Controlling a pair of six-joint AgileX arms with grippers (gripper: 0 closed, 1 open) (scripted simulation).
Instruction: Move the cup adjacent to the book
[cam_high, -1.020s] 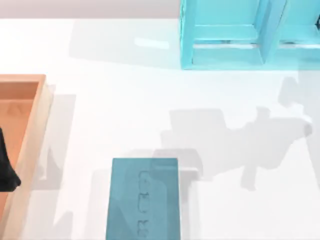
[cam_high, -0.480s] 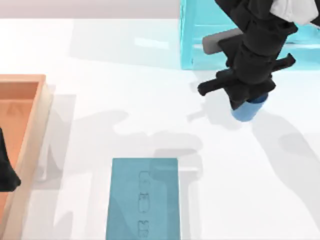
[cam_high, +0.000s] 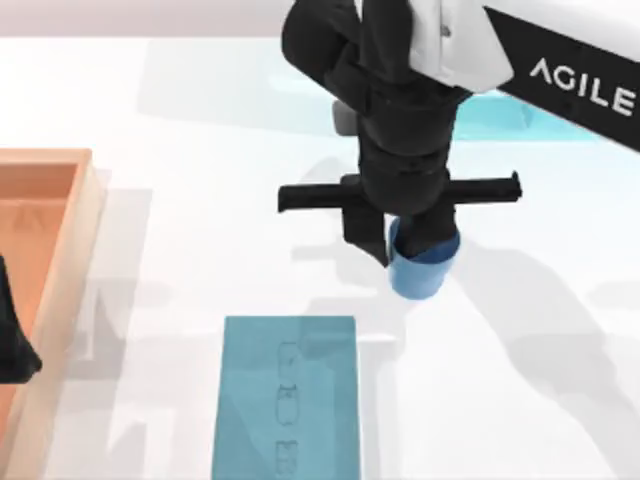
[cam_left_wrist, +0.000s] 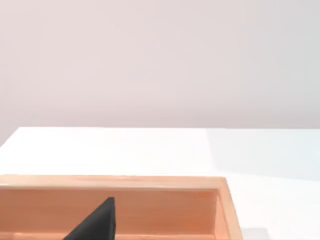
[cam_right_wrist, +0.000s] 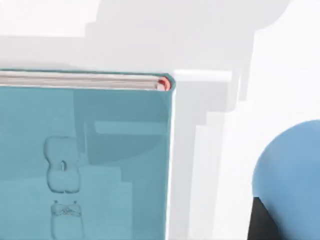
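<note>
While the right gripper (cam_high: 415, 245) hangs over the middle of the desk (cam_high: 200, 220), the cup (cam_high: 422, 268) sits clamped at its lower end: small, round, no handle, translucent blue, w/ a darker band near the rim. Its lower body pokes out below the black fingers, which look closed against the cup's sides, though the arm hides the contact itself. In the right wrist view the cup (cam_right_wrist: 290, 175) is a blue curve right at the gripper, apart from the book (cam_right_wrist: 85, 160). The book (cam_high: 287, 395) lies flat at the desk's near edge, teal-blue, a column of faint outline marks on its cover; the cup is near its far right corner, not touching. Left gripper (cam_high: 12, 340) is parked at the left edge over the wooden tray (cam_high: 60, 260); can't tell its finger state.
</note>
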